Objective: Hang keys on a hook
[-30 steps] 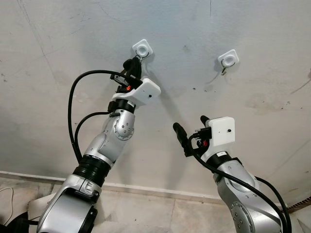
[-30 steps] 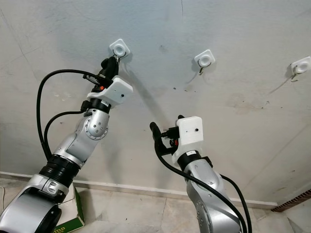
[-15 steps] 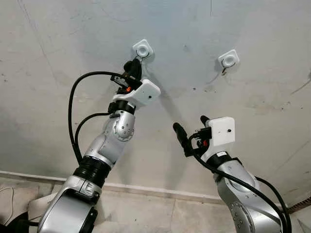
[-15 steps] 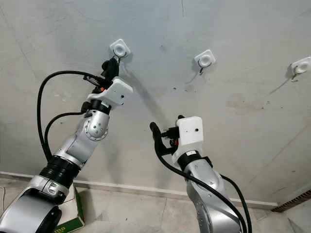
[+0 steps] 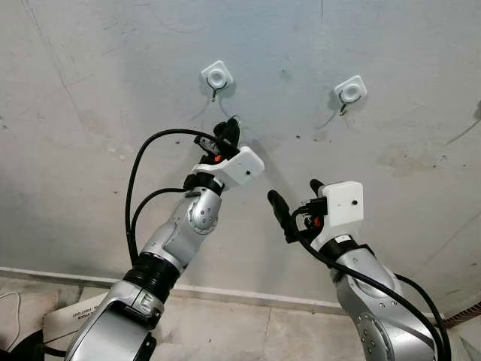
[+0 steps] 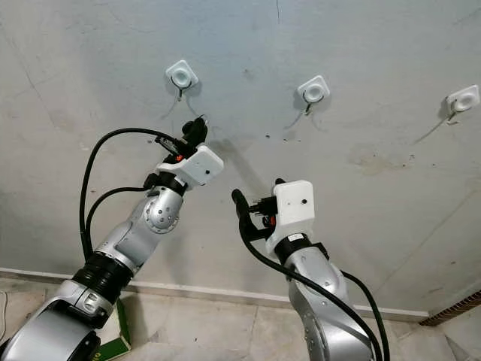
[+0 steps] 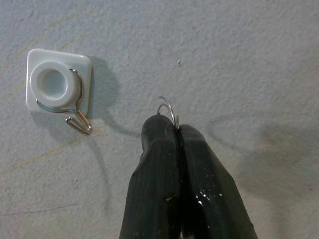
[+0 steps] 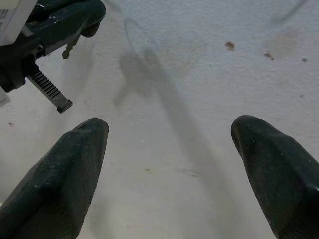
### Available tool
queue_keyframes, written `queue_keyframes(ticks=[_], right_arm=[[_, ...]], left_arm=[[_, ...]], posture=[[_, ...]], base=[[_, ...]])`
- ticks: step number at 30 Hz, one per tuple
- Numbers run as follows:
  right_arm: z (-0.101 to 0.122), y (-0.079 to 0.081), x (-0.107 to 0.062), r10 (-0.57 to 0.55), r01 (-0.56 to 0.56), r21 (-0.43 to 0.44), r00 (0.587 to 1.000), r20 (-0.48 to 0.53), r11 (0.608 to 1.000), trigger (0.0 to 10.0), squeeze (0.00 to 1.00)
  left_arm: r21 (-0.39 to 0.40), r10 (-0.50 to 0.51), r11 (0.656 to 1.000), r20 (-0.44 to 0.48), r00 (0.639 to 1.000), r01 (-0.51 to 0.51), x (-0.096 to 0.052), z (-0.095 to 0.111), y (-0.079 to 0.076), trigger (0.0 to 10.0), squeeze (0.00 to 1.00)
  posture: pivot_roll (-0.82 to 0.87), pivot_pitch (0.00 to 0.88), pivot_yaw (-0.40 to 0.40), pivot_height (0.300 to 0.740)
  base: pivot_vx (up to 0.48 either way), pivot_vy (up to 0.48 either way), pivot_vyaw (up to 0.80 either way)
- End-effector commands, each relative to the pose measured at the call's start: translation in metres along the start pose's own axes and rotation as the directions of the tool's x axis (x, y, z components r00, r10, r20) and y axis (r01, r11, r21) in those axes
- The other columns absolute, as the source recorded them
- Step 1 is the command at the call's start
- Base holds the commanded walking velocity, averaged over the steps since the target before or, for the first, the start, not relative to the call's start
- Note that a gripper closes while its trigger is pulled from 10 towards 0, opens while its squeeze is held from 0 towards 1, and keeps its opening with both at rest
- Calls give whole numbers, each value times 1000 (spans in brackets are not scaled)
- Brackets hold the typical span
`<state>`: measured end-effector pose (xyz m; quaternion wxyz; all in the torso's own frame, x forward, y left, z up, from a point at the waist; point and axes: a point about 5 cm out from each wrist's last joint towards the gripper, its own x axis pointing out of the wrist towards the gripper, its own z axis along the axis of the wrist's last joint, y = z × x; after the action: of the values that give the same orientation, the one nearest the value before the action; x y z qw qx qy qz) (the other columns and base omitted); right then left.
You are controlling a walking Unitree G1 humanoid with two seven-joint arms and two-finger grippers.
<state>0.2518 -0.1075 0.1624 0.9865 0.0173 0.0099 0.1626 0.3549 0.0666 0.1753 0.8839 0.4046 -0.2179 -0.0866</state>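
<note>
Three white wall hooks with wire hangers are stuck on the grey wall: the left hook (image 5: 217, 77), the middle hook (image 5: 349, 90) and the right hook (image 6: 461, 100). My left gripper (image 5: 228, 132) is raised below and to the right of the left hook, apart from it. It is shut on a thin metal key ring (image 7: 168, 109), which pokes out past the fingertips. The left hook (image 7: 59, 89) hangs bare. A small key (image 8: 70, 48) dangles under that gripper. My right gripper (image 5: 295, 197) is open, lower on the wall, holding nothing.
The wall (image 5: 90, 150) is rough grey plaster with stains and cracks. A skirting strip (image 5: 225, 293) meets a tiled floor below. A cardboard box (image 6: 107, 342) lies on the floor at lower left. Black cables (image 5: 135, 203) loop off my left arm.
My left gripper has dropped down and to the right, away from the left hook it was touching, still shut on the key ring. The right arm has stayed put.
</note>
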Motion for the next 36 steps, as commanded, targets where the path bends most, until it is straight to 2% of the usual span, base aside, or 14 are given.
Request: queue_keyframes(ticks=[1,7,12,14,18,24,29,36], right_arm=[[1,0,0,-4,4,1,1000,5,1000,10000,0],[1,0,0,-4,4,1,1000,4,1000,10000,0],[0,0,0,-2,2,3,1000,5,1000,10000,0],[-1,2,1,4,-4,5,1000,4,1000,10000,0],[-1,2,3,8,-8,7,1000,4,1000,10000,0],[-1,2,4,12,-12,6,1000,7,1000,10000,0],[-1,2,4,14,-14,5,1000,11,1000,10000,0],[0,2,4,11,-11,3,1000,14,1000,10000,0]], left_arm=[[19,50,999,30,998,-50,4,6,11,10000,0],[11,79,997,68,995,-80,5,14,18,10000,0],[-1,98,995,101,990,-98,-6,20,25,10000,0],[5,127,992,102,987,-129,-14,19,31,10000,0],[30,154,987,92,984,-157,-20,16,37,10000,0],[84,145,986,26,989,-147,-24,-1,41,10000,0],[116,136,984,-2,991,-135,-19,-11,45,10000,0],[114,154,981,21,988,-155,-7,-5,49,10000,0]], posture=[[-22,23,-4,740],[-19,21,-4,740],[-5,20,-6,740],[3,18,-6,740],[9,15,-10,740],[10,11,-11,740],[7,9,-10,740],[-4,10,-7,740]], base=[[0,0,0],[0,0,0],[0,0,0],[0,0,0],[0,0,0],[0,0,0],[0,0,0],[0,0,0]])
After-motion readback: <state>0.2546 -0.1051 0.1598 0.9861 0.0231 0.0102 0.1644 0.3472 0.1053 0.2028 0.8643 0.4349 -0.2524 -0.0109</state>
